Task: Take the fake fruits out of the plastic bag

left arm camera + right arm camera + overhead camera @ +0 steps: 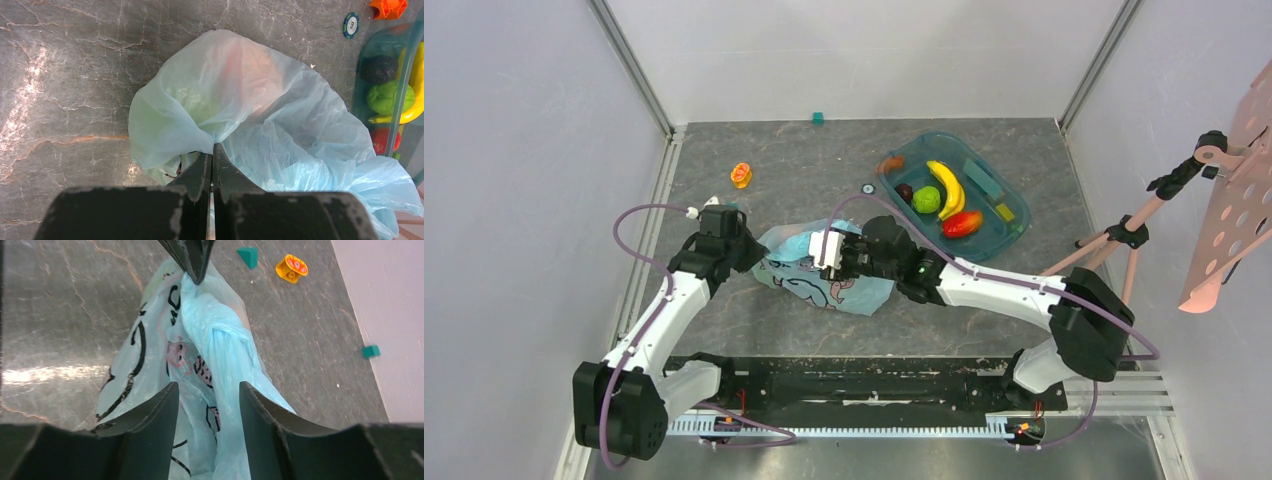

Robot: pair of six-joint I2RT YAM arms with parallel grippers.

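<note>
At mid-frame the bag (824, 285) is gripped by the left pincer (212, 152). The right pincer (208, 387) is held open over it. Fruits (245, 65) are seen inside, not yet removed.

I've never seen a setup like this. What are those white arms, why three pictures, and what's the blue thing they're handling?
Those are two robot arms bolted at the table's near edge, each ending in a two-finger claw. The wide picture comes from a fixed camera overhead; the others from cameras on each wrist. The blue thing is a thin plastic bag. The left claw is shut on its bunched film; the right claw stands open over a fold. Through it show pinkish and greenish shapes. A teal tray holds a banana and a mango.
</note>
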